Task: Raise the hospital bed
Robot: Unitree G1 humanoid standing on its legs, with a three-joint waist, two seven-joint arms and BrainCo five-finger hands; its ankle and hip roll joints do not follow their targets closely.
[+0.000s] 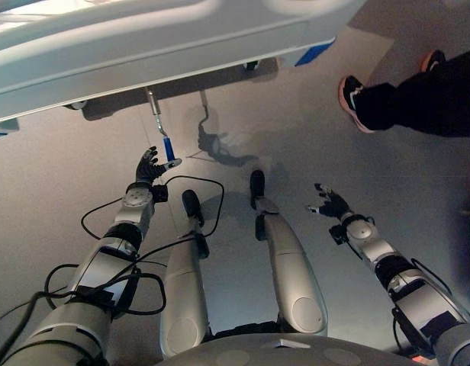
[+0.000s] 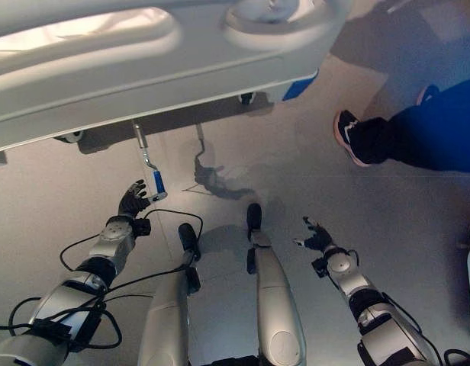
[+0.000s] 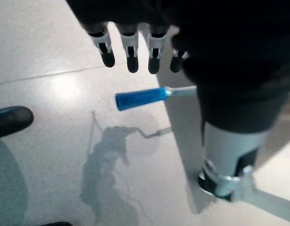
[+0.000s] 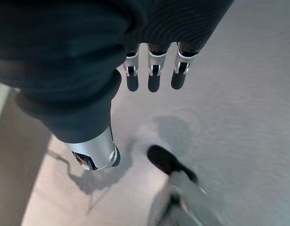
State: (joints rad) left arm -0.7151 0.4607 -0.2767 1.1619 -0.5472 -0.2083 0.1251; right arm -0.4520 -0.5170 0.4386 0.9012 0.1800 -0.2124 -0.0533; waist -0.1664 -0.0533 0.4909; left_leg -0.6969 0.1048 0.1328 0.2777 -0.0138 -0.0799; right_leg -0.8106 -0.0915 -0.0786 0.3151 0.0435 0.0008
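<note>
Down at our right side, our right hand hangs over bare floor with its fingers straight and apart, holding nothing and well clear of everything. Nearer the work, our left hand reaches toward the blue grip of the crank that hangs from under the hospital bed. In the left wrist view the fingers are spread and relaxed, with the blue grip just past their tips and not yet enclosed.

The main risk, as we judge it, is closing too early: the fingers would brush the grip sideways and swing the crank away, or catch only its tip and slip once we start to turn. A grasp on the thin metal arm instead of the blue part would give poor leverage.

Beyond the crank, the bed's lower edge hangs close above, so a full turn may bring our hand near it. Farther off on the right, a person's shoe stands on the floor, well apart; open floor lies between.
</note>
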